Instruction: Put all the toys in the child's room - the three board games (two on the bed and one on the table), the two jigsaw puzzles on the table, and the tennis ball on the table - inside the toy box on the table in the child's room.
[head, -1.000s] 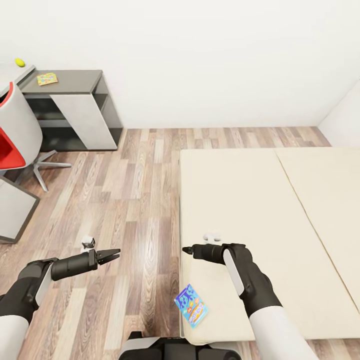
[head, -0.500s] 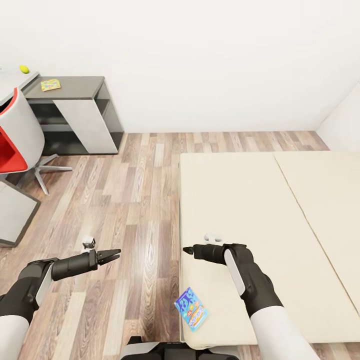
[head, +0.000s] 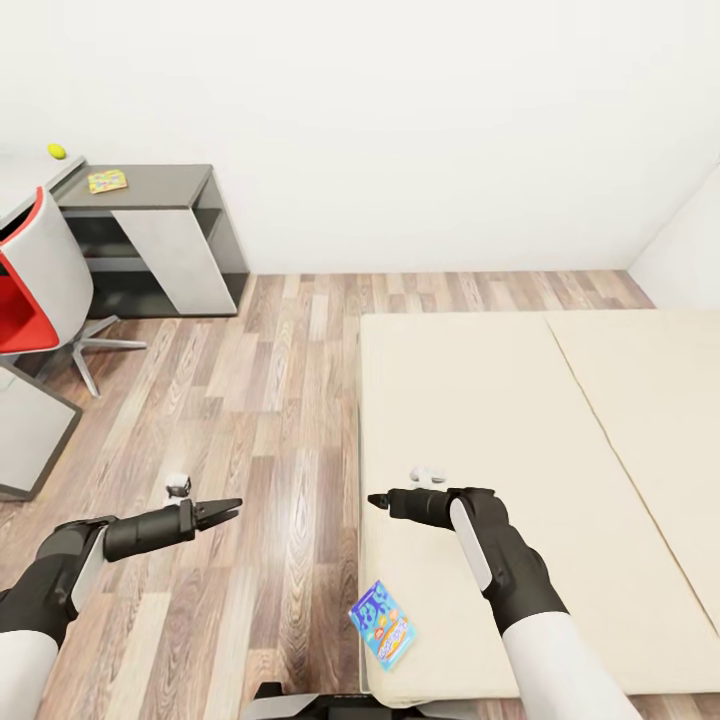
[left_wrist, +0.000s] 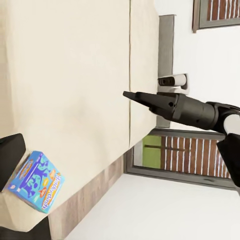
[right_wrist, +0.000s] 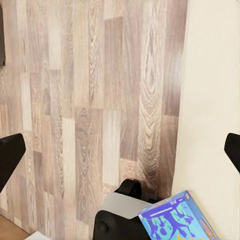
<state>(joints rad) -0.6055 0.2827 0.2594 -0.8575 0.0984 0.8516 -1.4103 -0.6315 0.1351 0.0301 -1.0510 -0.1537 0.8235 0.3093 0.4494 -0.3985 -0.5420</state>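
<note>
Across the last second the whole head view has slid a little: the worktop (head: 135, 185) at far left and the wall line sit lower in the picture, and the near edge of the bed (head: 480, 400) lies closer to the bottom. This is read as a slight move of the camera and base, not of the things; both arms hold the same pose as before.

At far left, a tennis ball (head: 56, 151) is seen on the pale worktop, and a colourful flat box (head: 107, 181) lies on the darker lower section beside it. A red and grey chair (head: 35, 290) stands in front.

The left tool (head: 228, 508) hangs over the wooden floor (head: 260, 400), its fingers spread open and holding nothing.

Further right, the blue board game (head: 382, 624) lies at the near corner of the bed, partly overhanging the edge, untouched. In the left wrist view the same box (left_wrist: 36, 181) is seen on the mattress.

The right tool (head: 376, 500) is held above the bed, beyond the blue box, its fingers wide open and empty.

Nothing is judged packed yet; the shift appears to be positioning for a first pick of the blue box.
</note>
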